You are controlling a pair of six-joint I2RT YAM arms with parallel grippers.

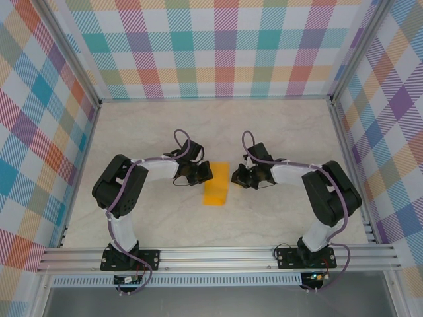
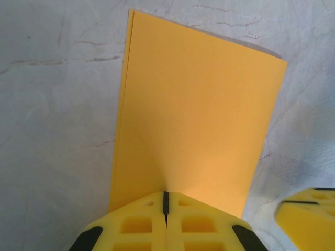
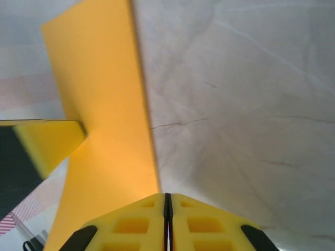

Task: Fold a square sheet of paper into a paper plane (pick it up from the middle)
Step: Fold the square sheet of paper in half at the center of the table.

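Observation:
The square sheet of paper (image 1: 216, 189) is orange-yellow and folded in half into an upright rectangle on the pale table. Its two layers show at the left edge in the left wrist view (image 2: 193, 104). My left gripper (image 1: 203, 173) sits at the paper's upper left side. Its jaws (image 2: 166, 194) are shut on the near edge, where the paper dimples. My right gripper (image 1: 237, 177) is shut, with its tips (image 3: 167, 195) right beside the paper's (image 3: 99, 99) other long edge. I cannot tell whether they pinch it. No paper plane shape shows.
The marbled table (image 1: 291, 132) stretches open on all sides of the paper. Plaid walls (image 1: 218, 46) close the back and both sides, and an aluminium rail (image 1: 218, 256) with the arm bases runs along the front.

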